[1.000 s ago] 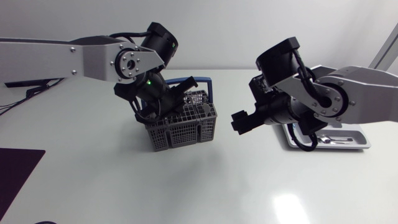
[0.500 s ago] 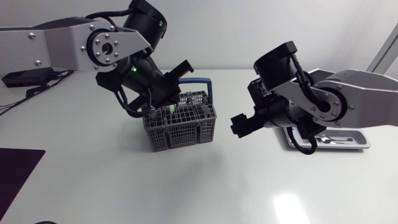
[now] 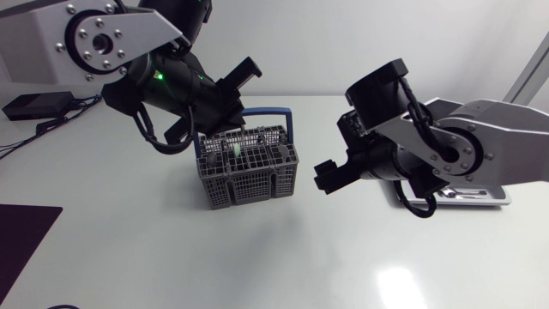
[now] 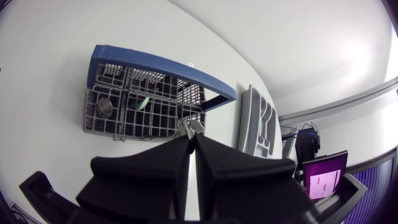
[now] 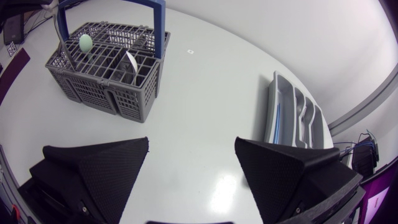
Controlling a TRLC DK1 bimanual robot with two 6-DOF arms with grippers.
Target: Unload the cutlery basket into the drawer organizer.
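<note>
1. 2 arms are over the white surface (image 3: 171,257): the left comes in high, the right low.
2. Left claw (image 4: 191,138): fingers pressed almost together, with only a thin slit between them. A thin bright-metal cutlery piece (image 4: 188,128) is pinched at the tips; I cannot tell what kind it is.
3. The left claw hangs above the cutlery basket (image 3: 249,176), clear of its rim.
4. The basket is grey mesh with a blue handle (image 3: 266,112). It stands upright on the surface between the 2 arms.
5. Inside the basket are 1 green-tipped item (image 5: 85,42) and 2 rounded grey metal items, in separate compartments.
6. Right claw (image 5: 193,168): spread wide and holding nothing. It sits low over bare surface between the basket and the drawer organizer (image 5: 298,118).
7. The organizer lies flat, well apart from the basket. The head view shows metal cutlery (image 3: 455,194) in it, partly hidden by the right arm.
</note>
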